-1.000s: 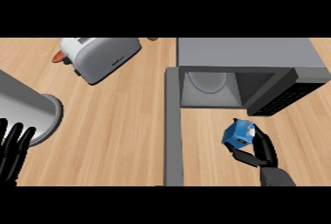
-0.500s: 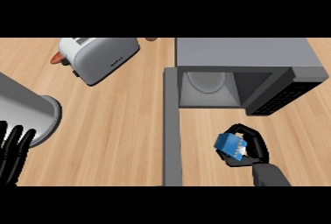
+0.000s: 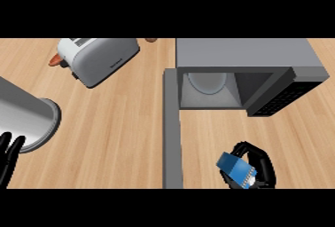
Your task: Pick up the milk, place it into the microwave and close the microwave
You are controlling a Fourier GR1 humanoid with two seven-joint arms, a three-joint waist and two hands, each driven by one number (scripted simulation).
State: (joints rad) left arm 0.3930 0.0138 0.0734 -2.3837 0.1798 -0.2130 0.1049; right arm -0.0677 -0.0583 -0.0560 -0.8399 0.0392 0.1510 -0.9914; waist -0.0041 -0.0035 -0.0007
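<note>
The milk (image 3: pixel 236 169) is a small blue carton with flat faces and sharp corners, tilted, with a white-speckled strip along one side. It sits low at the right, over the counter (image 3: pixel 118 128), well short of the microwave (image 3: pixel 245 75). The right hand (image 3: pixel 258 170), glossy black, curls around the carton from the right, fingers arching over its upper edge.

The counter is pale wood with fine straight grain. The microwave is a grey matte box; its cavity is open, showing a round pale plate (image 3: pixel 207 82) inside and a dark control panel on the right. Its door (image 3: pixel 172 128) stands swung out, seen edge-on as a long grey strip.

At far left rests the left hand (image 3: pixel 8 155), fingers straight, beside a brushed-metal cylinder (image 3: pixel 26 119). A rounded silver toaster (image 3: pixel 98 57) lies at upper left.
</note>
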